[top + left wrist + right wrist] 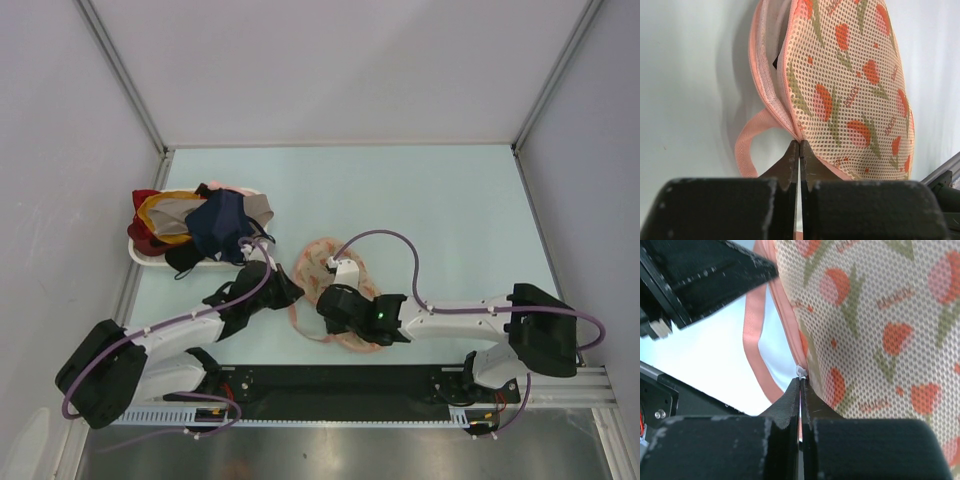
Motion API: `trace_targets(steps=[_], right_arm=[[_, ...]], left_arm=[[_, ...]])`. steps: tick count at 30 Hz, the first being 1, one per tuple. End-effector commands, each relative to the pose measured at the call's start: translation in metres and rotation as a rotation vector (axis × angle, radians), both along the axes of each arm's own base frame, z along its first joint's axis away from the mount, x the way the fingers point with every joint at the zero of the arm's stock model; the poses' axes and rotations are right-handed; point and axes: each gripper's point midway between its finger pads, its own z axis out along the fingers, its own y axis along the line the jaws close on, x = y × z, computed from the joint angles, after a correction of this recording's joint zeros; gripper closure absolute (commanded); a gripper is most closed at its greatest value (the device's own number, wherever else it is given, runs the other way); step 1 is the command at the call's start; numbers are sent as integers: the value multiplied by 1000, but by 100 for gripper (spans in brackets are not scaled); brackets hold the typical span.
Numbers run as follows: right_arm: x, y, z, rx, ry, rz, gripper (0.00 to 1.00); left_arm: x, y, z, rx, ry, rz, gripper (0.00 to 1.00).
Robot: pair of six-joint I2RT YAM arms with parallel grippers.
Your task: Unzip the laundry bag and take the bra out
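On the laundry bag [850, 90] rim, left hand [799, 146] and right hand [801, 382] pinch

The counter [430, 200] is pale green and smooth, and grey walls close its left, right and far edges. Near the left edge, about halfway back, lies a white tray [139, 257] with a heap of clothes [205, 225] in navy, red and yellow. The laundry bag [322, 258], pink mesh with orange flowers, rests close to the middle of the near edge.

White arms [450, 318], black joints [545, 330], purple cables [400, 238]
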Motion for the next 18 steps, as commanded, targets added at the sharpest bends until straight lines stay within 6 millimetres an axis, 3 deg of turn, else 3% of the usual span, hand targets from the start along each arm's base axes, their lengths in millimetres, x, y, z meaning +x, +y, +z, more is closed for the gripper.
trace_targets(steps=[1, 9, 18], right_arm=[[-5, -20, 4, -24, -2, -44, 100], [-14, -33, 2, -35, 18, -59, 100], [-22, -38, -4, -48, 36, -58, 100]], left_arm=[[25, 13, 12, 53, -72, 65, 100], [37, 16, 11, 85, -79, 70, 100], [55, 4, 18, 104, -105, 37, 100]])
